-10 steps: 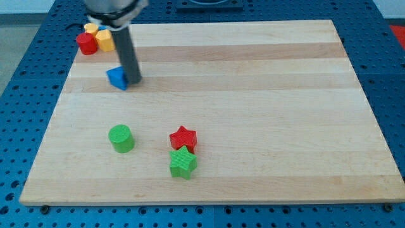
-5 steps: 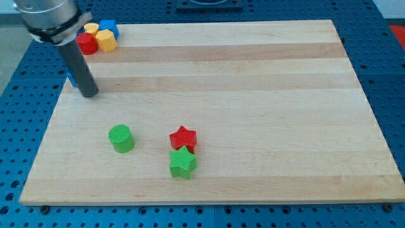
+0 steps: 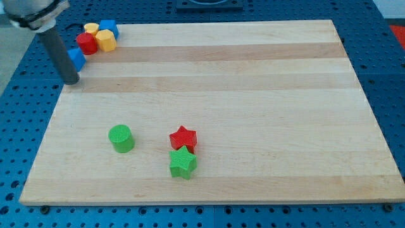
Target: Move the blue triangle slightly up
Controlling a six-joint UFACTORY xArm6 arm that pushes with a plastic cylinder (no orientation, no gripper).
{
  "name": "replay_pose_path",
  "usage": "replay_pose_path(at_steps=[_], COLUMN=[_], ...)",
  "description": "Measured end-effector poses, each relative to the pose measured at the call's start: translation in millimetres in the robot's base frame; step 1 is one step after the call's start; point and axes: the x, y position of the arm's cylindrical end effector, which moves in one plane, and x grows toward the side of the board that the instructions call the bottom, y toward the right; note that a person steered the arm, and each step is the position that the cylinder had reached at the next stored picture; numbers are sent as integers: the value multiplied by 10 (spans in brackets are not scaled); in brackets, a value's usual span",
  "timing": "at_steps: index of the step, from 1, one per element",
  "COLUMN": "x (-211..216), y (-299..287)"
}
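Note:
The blue triangle (image 3: 78, 59) lies at the board's left edge near the view's top left, partly hidden behind my rod. My tip (image 3: 71, 81) rests at the left edge of the board, just below and left of the blue triangle, touching or nearly touching it. Right above the triangle sits a cluster: a red block (image 3: 87, 43), a yellow block (image 3: 105, 40), another yellow block (image 3: 92, 28) and a blue cube (image 3: 109, 28).
A green cylinder (image 3: 120, 138) stands at the lower left of the wooden board (image 3: 253, 95). A red star (image 3: 183, 138) sits just above a green star (image 3: 183, 163) near the lower middle. Blue perforated table surrounds the board.
My rod has swept from the board's upper left further left to the edge, then up a little. The blue triangle went left with it and now lies just under the red block.

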Motion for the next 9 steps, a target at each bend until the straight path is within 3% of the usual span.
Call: replay_pose_path(at_steps=[3,7,9], x=[-31,-619,-639], y=[-66,-65,-63])
